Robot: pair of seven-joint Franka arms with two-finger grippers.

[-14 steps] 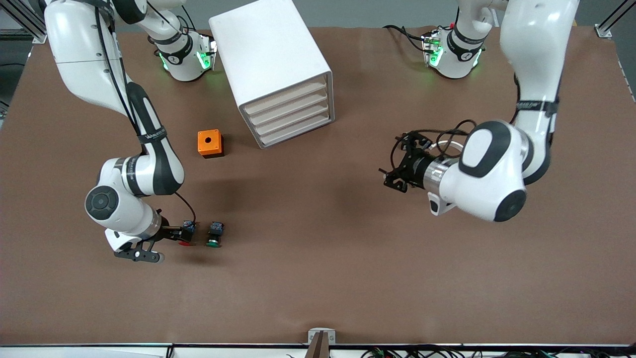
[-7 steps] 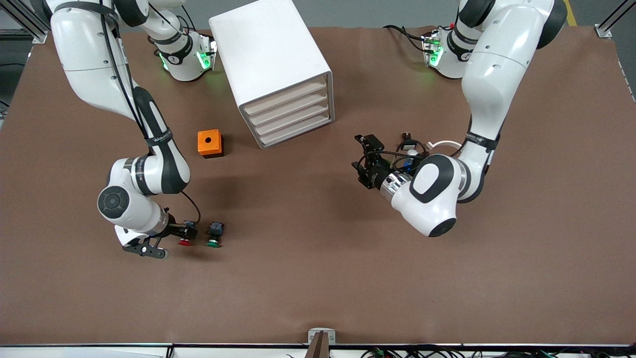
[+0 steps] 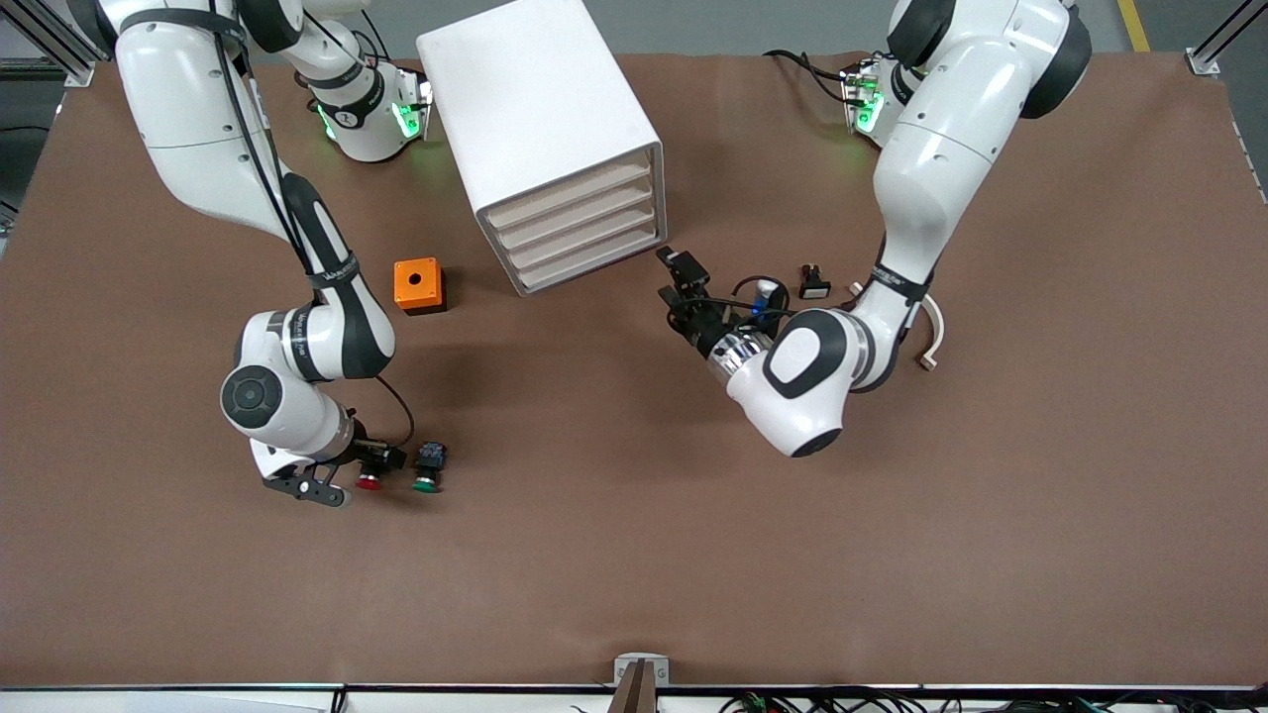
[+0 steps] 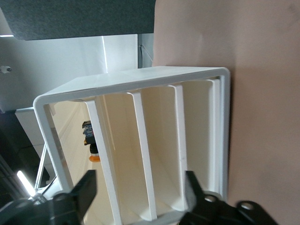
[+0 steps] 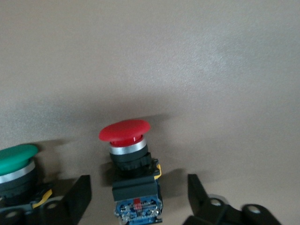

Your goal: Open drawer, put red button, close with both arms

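The white cabinet [image 3: 540, 109] stands near the robots' bases, its four drawers all shut; the drawer [image 3: 567, 194] is the uppermost. My left gripper [image 3: 682, 269] hovers open just in front of the cabinet's lower corner. In the left wrist view its fingers [image 4: 87, 188] stand wide apart before the drawer fronts, with the drawer [image 4: 75, 140] among them, and touch none. The red button [image 3: 369, 481] lies on the table toward the right arm's end. My right gripper [image 3: 380, 461] is low over it and open. The button's black-and-blue body [image 5: 137, 192] lies between the fingers [image 5: 77, 194] with gaps on both sides.
A green-capped button [image 3: 428, 481] lies right beside the red one, also seen as the green cap [image 5: 16, 157]. An orange box [image 3: 419, 285] with a round hole sits beside the cabinet. A small black-and-white part [image 3: 814, 282] and a white curved piece [image 3: 931, 337] lie near the left arm.
The left arm has swung in from its end of the table, bringing its gripper up to the cabinet's front. The right gripper has slid a little further over the red button.
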